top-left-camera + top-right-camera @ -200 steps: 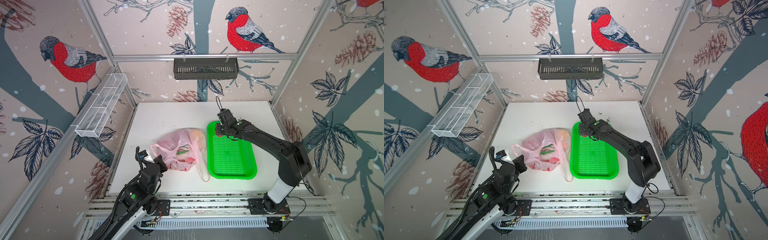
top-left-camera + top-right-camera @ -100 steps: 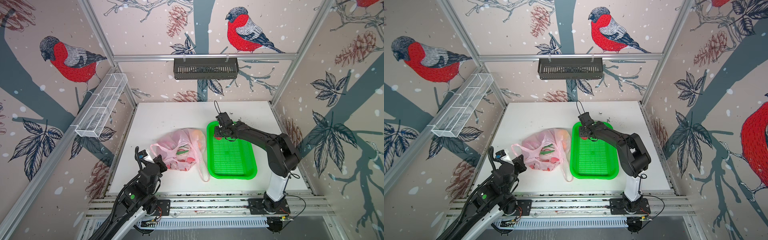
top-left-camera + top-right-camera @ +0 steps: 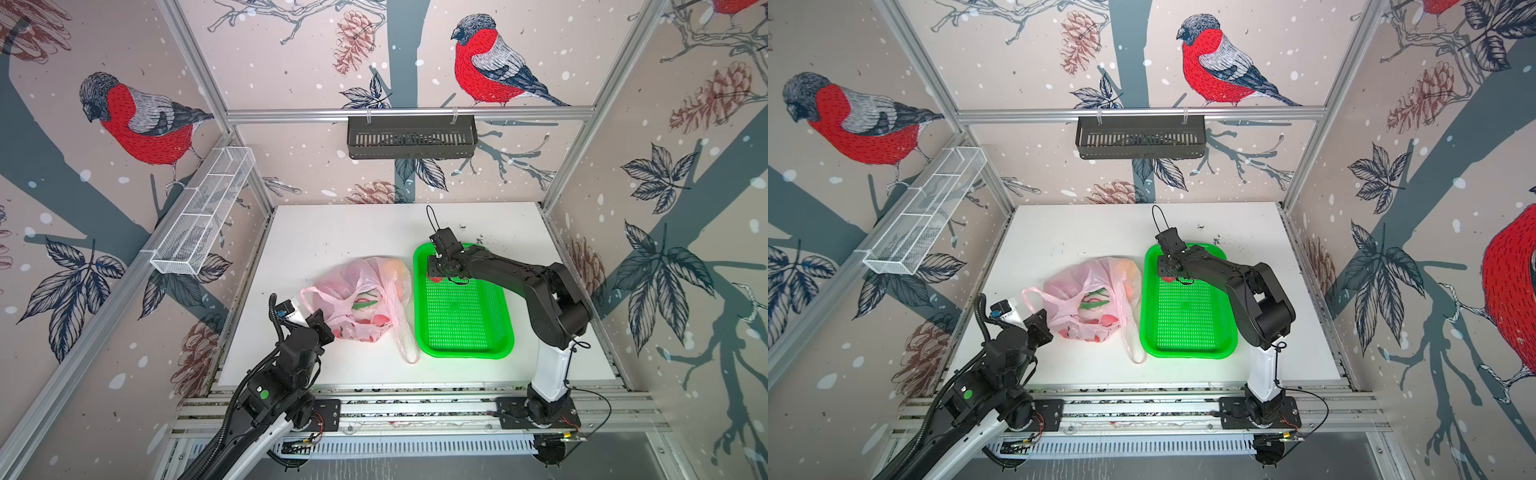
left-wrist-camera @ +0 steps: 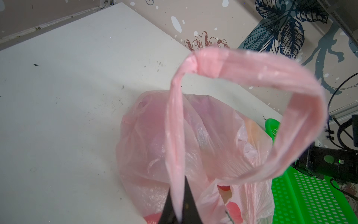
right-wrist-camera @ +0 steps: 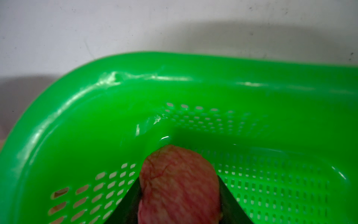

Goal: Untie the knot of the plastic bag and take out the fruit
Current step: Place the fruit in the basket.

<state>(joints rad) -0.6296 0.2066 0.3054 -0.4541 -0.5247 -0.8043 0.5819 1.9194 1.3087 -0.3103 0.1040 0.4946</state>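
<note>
The pale pink plastic bag (image 3: 353, 286) lies at the table's middle, left of the green basket (image 3: 465, 353). Its mouth gapes; fruit with green-tipped scales (image 3: 365, 305) and an orange ball (image 3: 400, 270) show inside. My left gripper (image 4: 178, 195) is shut on one handle loop (image 4: 271, 77), which stands up over the bag and carries a bunched fold (image 4: 205, 65). A knot tying the two handles is not in view. My right gripper (image 5: 178, 186) is shut on a bumpy pinkish-red ball (image 5: 178, 170), low inside the basket's far left corner (image 3: 1168, 277).
The bag's other handle loop (image 3: 405, 340) trails on the table toward the front, beside the basket's left rim. A black rack (image 3: 411, 137) hangs on the back wall and a white wire shelf (image 3: 203, 216) on the left wall. Dark crumbs (image 3: 478, 239) lie behind the basket.
My right gripper has sunk lower with the ball, the arm's elbow folding back. The left arm and the bag stay as they were.
</note>
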